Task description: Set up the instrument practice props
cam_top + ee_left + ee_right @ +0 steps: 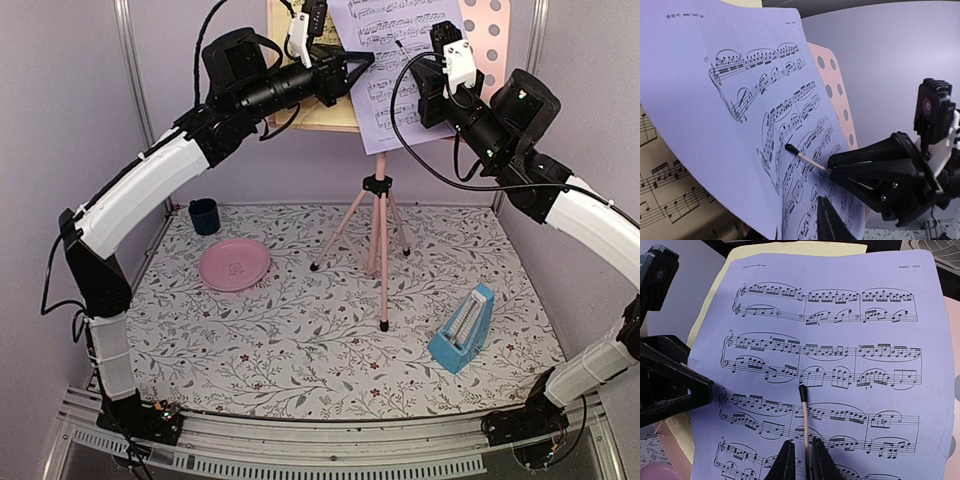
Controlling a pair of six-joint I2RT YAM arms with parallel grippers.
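Top cam's high at the near side, looking down over the whole desk [300,330]. Both wrist cams hug the lavender sheet [700,60]: left slantwise, right head-on.

A round pink plate [234,266] lies left on the floral cloth [300,350] — a small dark blue cup [204,216] stands farther back, apart. High at the far side — a thin black-tipped stick [804,415].

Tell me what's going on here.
Both sheets are up on the pink stand, the lavender sheet in front of the yellow sheet. The right gripper is shut on a thin stick whose dark tip sits mid-page on the lavender sheet. The left gripper is at that sheet's left edge; whether it grips it is unclear. The blue metronome stands on the table, untouched.
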